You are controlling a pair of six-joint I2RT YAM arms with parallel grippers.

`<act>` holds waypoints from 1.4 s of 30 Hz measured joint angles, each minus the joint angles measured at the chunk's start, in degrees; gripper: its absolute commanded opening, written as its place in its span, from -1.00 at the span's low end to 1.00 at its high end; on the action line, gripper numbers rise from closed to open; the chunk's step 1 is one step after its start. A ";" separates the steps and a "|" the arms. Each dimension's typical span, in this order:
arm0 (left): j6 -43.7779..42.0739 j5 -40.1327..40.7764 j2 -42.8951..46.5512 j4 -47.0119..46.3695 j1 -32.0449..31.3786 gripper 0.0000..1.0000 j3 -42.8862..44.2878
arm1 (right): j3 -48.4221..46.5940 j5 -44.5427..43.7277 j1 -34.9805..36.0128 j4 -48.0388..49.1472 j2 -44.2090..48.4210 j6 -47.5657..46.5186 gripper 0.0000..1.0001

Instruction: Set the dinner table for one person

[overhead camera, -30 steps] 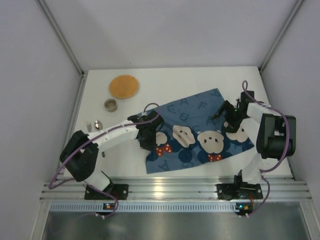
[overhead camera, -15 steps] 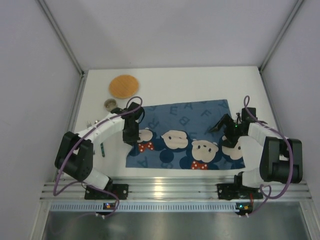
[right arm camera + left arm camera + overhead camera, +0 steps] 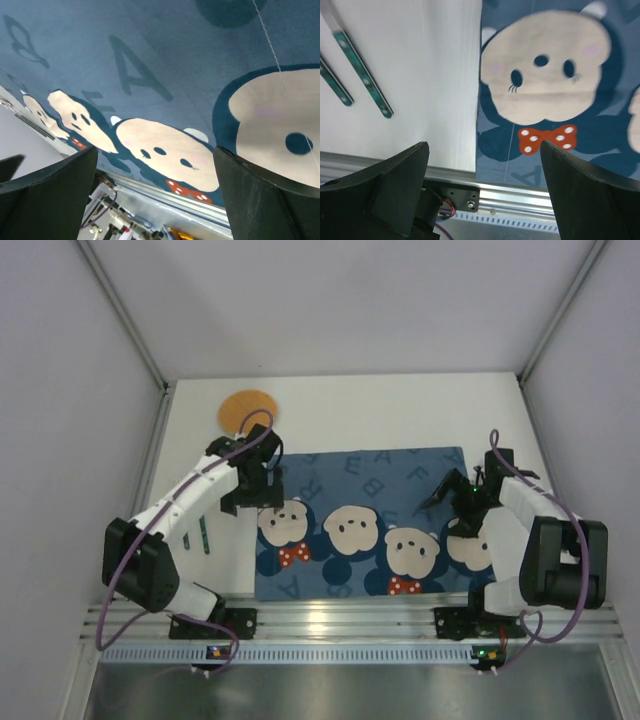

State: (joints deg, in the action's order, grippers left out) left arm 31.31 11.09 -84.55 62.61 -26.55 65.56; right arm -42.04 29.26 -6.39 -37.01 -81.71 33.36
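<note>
The dinner table (image 3: 400, 410) is a white tabletop. A blue bear-printed placemat (image 3: 370, 525) lies flat and square on its near half. My left gripper (image 3: 258, 490) hovers open over the mat's left edge, with nothing between its fingers. In the left wrist view the gripper (image 3: 482, 150) straddles the line where placemat (image 3: 545, 80) meets bare table (image 3: 420, 75). My right gripper (image 3: 455, 498) hangs open above the mat's right part. In the right wrist view the gripper (image 3: 155, 150) frames only the bear print (image 3: 165, 150).
Two green-handled utensils (image 3: 200, 535) lie on the table left of the mat and show in the left wrist view (image 3: 365, 82). A round orange disc (image 3: 243, 405) sits at the far left, partly behind my left arm. Side walls bound the table.
The placemat has slid left and turned square to the table's front edge. My left gripper has let go of it, opened and drawn back to the left edge. The right gripper stays open.
</note>
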 measured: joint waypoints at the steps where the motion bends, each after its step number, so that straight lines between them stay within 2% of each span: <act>1: 0.02 0.68 0.61 0.66 0.00 0.96 2.12 | -1.16 -0.44 0.20 -1.51 0.44 -0.33 1.00; 6: -0.15 3.98 0.66 1.33 0.00 0.95 11.30 | -9.60 -1.16 2.01 -4.63 2.64 -0.74 1.00; 11: -0.39 6.47 -5.81 1.90 1.27 0.93 16.20 | -12.87 -1.11 3.69 -3.56 1.57 0.98 1.00; 14: -0.52 6.27 -9.20 1.81 4.72 0.91 18.95 | -14.84 -0.74 4.74 -2.12 -2.56 2.27 0.99; 19: -0.81 3.32 -11.74 0.92 14.64 0.86 23.28 | -20.63 3.02 8.57 2.80 -12.44 5.16 0.99; 24: -1.01 0.48 -14.03 0.50 21.94 0.84 26.53 | -24.92 10.49 15.13 17.18 -21.24 14.08 0.94; 28: -1.25 0.72 -16.26 1.01 22.45 0.84 30.29 | -30.86 13.90 21.40 25.35 -28.57 19.26 0.89; 33: -1.20 0.48 -16.33 1.03 23.04 0.84 30.80 | -35.80 14.16 26.29 28.76 -35.39 21.42 0.84; 38: -1.53 -0.02 -16.33 0.68 24.15 0.82 30.82 | -38.36 11.80 27.28 28.89 -41.22 22.53 0.82; 42: -2.21 -0.61 -17.09 0.59 24.59 0.82 31.95 | -44.44 12.00 27.28 28.96 -45.35 23.78 0.82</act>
State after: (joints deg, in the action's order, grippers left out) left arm 29.10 10.48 -101.65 63.20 -1.96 97.51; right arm -86.48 41.25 20.88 -8.05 -127.07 57.14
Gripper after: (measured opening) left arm 0.915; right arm 0.912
